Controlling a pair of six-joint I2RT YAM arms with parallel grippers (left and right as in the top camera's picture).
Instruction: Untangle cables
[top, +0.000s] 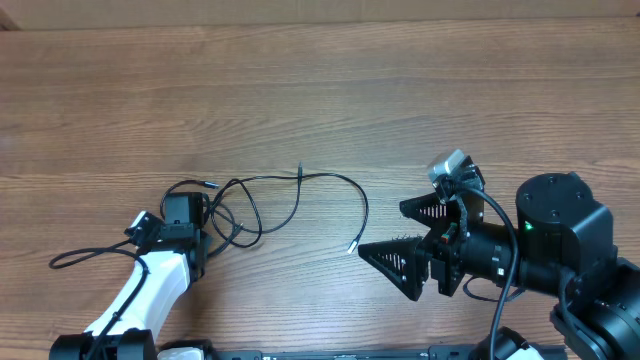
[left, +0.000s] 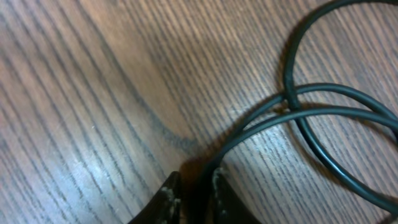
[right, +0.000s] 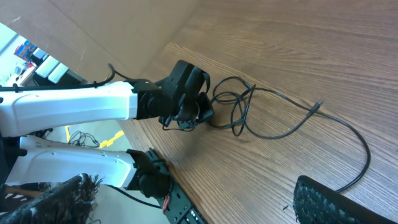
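— Pinching anything, the left gripper (left: 194, 194)?
— Yes, nearly closed on a strand of the cables (top: 335, 178), looped toward the table's (top: 320, 90) front-left edge. Right gripper (top: 380, 228) gapes wide, empty.

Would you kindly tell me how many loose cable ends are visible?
4: one dark tip on the far side, one silvery plug towards the right claw, two by the left claw; others may hide there.
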